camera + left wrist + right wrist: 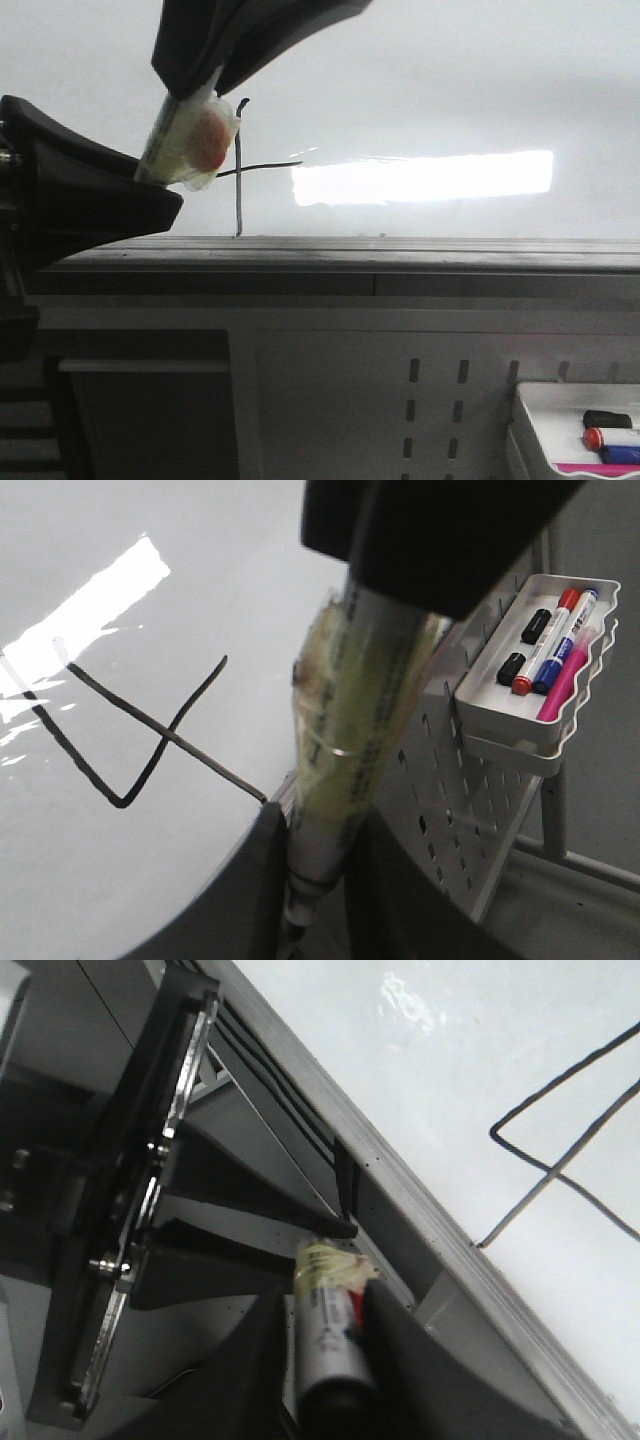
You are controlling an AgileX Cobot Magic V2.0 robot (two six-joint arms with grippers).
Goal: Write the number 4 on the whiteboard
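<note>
Front view frames are filled mostly by the whiteboard [450,90], glossy and white, with a bright rectangular glare at about three o'clock from the drawn figure. On it the number 4 [240,170] is seen in thin black line, partly hidden at nine o'clock by a tape-wrapped marker [190,135]; its vertical stroke is run down to the grey metal ledge [400,255] at six o'clock. No brand or label can be read in this view. Dark print along the marker barrel [345,740] is shown in the left wrist view, but it is too blurred to be read; the same holds for the small print on the blue pen in the tray [500,715].

Below the ledge a grey perforated panel [440,400] is seen, and a white wavy-edged tray is hung on it, in which red, blue, black and pink pens are held.

The left gripper [315,880] is seen with its jaws drawn in against the marker barrel, which is clamped between them, the number 4 [130,730] lying on the board beside it. The right gripper [330,1360] is opening at the upper end of the same tape-wrapped marker [325,1320], held above the ledge and beside the number 4 [560,1140].
</note>
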